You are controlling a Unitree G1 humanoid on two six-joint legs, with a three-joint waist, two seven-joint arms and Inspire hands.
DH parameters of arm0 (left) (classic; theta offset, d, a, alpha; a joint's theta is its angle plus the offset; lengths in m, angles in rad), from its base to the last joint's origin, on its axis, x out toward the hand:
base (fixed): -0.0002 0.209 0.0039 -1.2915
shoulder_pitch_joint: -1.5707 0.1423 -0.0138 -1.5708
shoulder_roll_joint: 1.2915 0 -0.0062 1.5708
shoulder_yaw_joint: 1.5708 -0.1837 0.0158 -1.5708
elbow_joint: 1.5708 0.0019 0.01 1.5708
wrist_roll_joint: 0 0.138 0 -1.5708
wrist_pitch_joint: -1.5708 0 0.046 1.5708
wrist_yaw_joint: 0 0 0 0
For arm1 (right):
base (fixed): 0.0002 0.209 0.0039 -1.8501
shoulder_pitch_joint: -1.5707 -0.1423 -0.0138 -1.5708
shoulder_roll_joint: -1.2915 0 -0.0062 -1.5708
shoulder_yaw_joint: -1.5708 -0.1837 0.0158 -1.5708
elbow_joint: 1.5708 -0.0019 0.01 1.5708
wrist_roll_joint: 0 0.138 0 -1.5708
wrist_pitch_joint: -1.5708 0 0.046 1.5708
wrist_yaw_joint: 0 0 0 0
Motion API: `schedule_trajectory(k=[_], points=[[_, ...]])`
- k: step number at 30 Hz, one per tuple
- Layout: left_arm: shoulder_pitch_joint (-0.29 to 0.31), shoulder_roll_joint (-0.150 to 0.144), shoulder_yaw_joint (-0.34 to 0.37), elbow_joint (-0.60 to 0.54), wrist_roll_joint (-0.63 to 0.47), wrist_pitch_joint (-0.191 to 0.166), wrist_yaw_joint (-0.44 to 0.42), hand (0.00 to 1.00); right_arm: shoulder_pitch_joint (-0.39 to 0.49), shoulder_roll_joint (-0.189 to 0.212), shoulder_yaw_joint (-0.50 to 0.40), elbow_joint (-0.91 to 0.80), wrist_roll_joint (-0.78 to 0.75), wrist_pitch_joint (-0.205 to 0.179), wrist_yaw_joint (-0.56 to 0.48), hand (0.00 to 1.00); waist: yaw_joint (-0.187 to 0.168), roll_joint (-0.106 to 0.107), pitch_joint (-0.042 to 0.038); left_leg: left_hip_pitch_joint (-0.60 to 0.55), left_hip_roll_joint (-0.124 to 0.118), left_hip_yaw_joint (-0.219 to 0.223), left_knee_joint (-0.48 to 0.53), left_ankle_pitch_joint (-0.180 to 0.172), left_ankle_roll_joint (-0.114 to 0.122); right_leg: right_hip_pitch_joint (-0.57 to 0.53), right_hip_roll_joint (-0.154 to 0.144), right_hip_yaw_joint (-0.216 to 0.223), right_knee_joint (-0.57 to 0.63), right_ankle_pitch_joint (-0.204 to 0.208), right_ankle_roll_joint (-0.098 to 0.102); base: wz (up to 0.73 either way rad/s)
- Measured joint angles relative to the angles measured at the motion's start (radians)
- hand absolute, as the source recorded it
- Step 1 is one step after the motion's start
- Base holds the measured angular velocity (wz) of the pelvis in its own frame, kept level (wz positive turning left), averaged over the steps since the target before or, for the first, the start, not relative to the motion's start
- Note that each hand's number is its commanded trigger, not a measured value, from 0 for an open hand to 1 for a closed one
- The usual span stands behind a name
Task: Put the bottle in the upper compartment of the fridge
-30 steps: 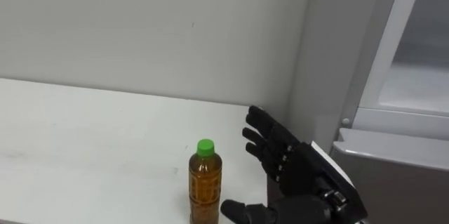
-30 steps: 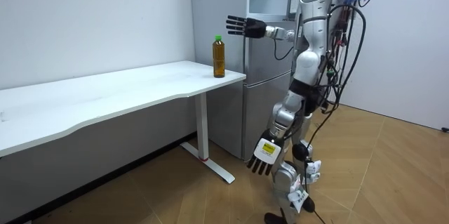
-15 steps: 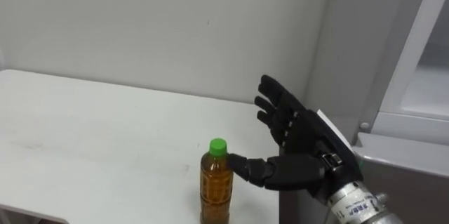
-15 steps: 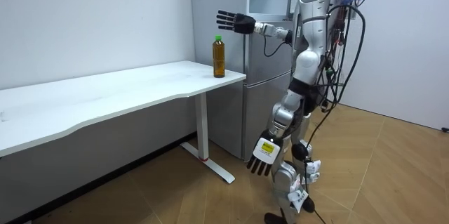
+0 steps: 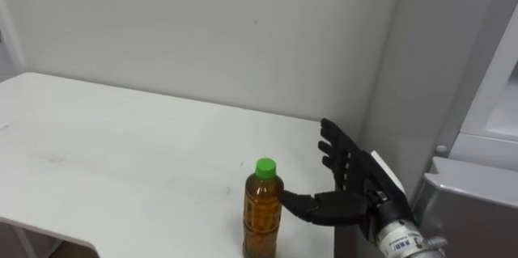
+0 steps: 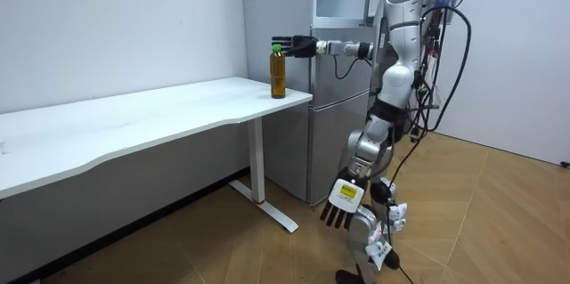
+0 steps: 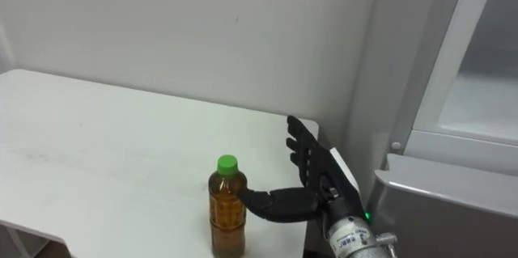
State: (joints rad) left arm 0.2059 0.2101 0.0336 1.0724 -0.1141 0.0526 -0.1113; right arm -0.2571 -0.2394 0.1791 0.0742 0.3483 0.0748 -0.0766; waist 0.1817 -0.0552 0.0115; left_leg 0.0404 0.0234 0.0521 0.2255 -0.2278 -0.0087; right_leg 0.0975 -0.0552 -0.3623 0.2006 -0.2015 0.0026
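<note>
My right hand (image 5: 350, 187) has come down from above the cap and closer in since half a second ago, and now it is hovering level with the upper part of the clear plastic bottle of amber drink with a green cap (image 5: 263, 216). The fingers are reaching out straight and spread, and the thumb is pointing across at the bottle's shoulder. I cannot tell whether its tip is touching, and nothing is being gripped.

The bottle is standing upright on the white rectangular table (image 5: 113, 149), at the end nearest the fridge and close to the front edge. The room view is showing it just in from the table's corner. To the left of the bottle the tabletop is running on open and wide; behind it, a plain pale wall (image 5: 202, 31) is closing off the far side.

Just right of the hand, the tall grey fridge (image 5: 473, 205) is standing past the table's end, its upper section showing a white frame; I cannot make out what is inside.

In the room view the robot is standing on the wooden floor in front of the fridge, and my left hand (image 6: 342, 204) is hanging low beside the leg with its fingers loose.
</note>
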Motion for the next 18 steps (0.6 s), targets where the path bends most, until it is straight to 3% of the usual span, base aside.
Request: schedule_trajectory(k=[9, 18], points=[[-0.012, -0.002, -0.011, -0.008, 0.000, 0.035, -0.009, 0.00, -0.072, 0.001, 0.009, 0.084, 0.039, 0.000, -0.020, 0.00, 0.009, 0.016, 0.0020, -0.019, -0.001, -0.012, 0.009, 0.003, 0.000, -0.003, 0.000, -0.009, 0.004, 0.000, 0.000, 0.07], [-0.014, 0.000, -0.019, -0.015, 0.000, 0.051, -0.011, 0.00, -0.105, 0.001, 0.044, 0.115, 0.048, 0.001, -0.018, 0.00, 0.019, 0.014, -0.0013, -0.019, -0.003, -0.013, 0.010, 0.007, 0.001, -0.002, -0.003, -0.012, 0.004, 0.000, 0.000, 0.01]])
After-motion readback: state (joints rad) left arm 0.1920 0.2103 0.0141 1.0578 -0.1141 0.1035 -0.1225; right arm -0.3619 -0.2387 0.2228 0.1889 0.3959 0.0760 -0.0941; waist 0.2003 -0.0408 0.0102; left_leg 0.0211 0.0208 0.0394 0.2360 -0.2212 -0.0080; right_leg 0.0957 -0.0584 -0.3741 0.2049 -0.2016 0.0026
